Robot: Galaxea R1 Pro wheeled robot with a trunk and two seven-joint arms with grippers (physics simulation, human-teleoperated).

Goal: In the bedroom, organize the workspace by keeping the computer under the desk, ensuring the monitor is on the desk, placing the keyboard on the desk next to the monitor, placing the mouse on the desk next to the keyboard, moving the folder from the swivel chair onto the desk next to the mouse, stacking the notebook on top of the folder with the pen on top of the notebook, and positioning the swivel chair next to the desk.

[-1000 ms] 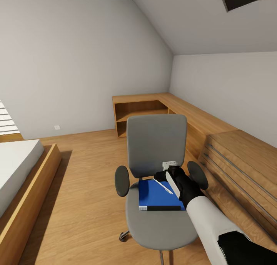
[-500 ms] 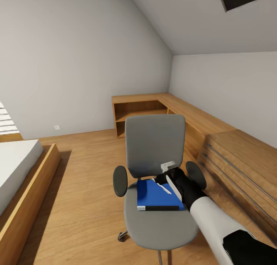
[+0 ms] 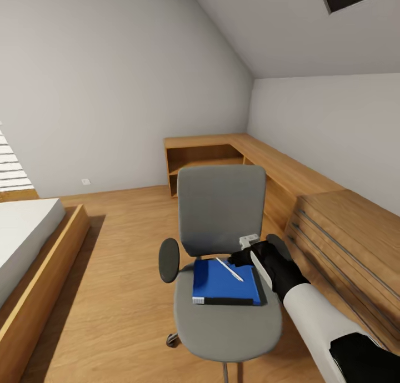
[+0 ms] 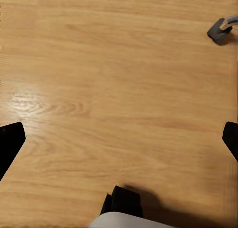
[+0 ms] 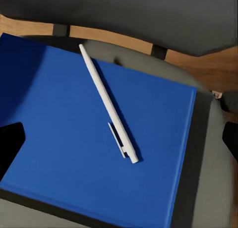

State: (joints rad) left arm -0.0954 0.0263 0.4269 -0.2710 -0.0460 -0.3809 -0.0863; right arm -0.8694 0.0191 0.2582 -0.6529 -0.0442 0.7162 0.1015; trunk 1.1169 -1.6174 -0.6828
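Folder [image 3: 225, 281] lies flat on chair [image 3: 222, 227] seat; pen [image 3: 229, 270] rests on top of folder; right gripper [image 3: 248, 256] hovers over folder's far right corner, jaws spread, holding nothing; left gripper [image 4: 119, 139] over bare floor [image 4: 119, 79], jaws apart, empty.

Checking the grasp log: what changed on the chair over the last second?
Little. The right gripper has drawn back slightly toward the chair's right armrest, off the pen; earlier it overlapped the pen's upper end. Nothing taken hold of. The camera also shifted a bit. Pen still lies diagonally on the folder, folder still flat on the seat.
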